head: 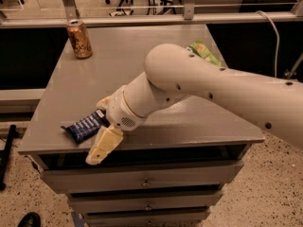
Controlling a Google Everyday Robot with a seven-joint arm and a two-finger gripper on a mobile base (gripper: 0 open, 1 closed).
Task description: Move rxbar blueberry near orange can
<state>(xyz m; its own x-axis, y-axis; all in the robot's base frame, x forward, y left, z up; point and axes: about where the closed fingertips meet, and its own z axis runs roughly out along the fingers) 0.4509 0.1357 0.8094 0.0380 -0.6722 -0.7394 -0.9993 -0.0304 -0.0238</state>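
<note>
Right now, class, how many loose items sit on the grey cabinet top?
3: the orange can, far left corner; the rxbar blueberry, near left edge, at the gripper; a green bag, far right, partly behind the arm, which may hide more.
</note>
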